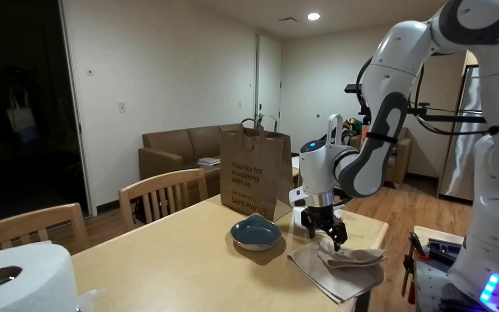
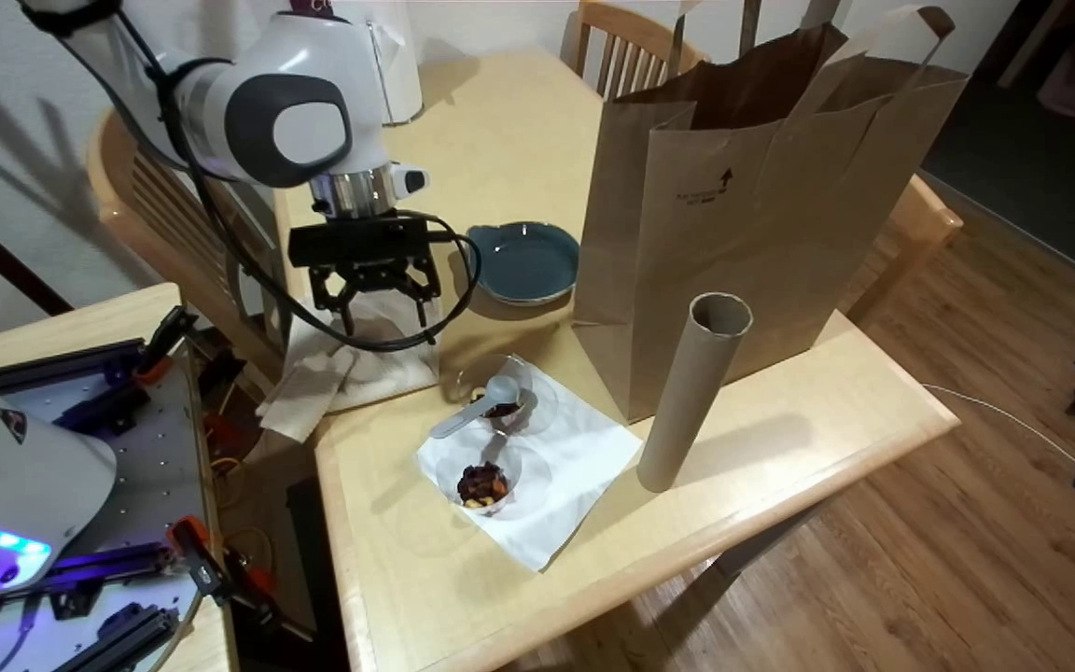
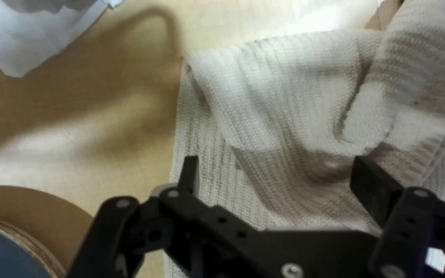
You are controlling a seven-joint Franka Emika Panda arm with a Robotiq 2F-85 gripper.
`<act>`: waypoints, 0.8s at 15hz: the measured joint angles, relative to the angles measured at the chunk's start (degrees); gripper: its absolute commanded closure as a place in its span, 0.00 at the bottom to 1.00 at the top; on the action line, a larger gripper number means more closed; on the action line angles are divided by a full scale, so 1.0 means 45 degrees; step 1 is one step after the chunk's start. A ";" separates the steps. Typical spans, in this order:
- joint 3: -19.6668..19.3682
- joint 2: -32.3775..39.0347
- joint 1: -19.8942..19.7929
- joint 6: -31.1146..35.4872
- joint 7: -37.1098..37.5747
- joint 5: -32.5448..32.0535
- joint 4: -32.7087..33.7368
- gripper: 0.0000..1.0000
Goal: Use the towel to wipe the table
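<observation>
- Gripper (image 3: 276,172): jaws apart, I have it over the towel (image 3: 296,116) (contact, can't tell).
- Towel: folded on itself, at edge of table (image 1: 167,260).
- Blue dish (image 1: 256,235): near towel.

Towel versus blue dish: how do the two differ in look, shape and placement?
The towel is beige, ribbed cloth, whereas the blue dish has a smooth, shiny inside. The towel lies rumpled and folded over itself; the blue dish is round and shallow. Part of the towel reaches beyond the table, while the blue dish sits fully on it. Both rest on the same table, close together but not touching.
</observation>
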 measured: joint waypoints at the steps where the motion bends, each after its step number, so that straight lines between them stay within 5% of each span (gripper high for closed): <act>1: 0.0037 0.0000 -0.0033 -0.0010 0.0000 0.0000 0.0002 0.00; 8: -0.0379 0.0610 -0.0170 0.1370 0.0484 -0.2283 0.0108 0.00; 10: -0.0354 0.1313 -0.0175 0.2151 0.0484 -0.2423 0.0135 0.27; 12: -0.0320 0.2043 -0.0114 0.2967 0.0484 -0.2423 0.0150 0.40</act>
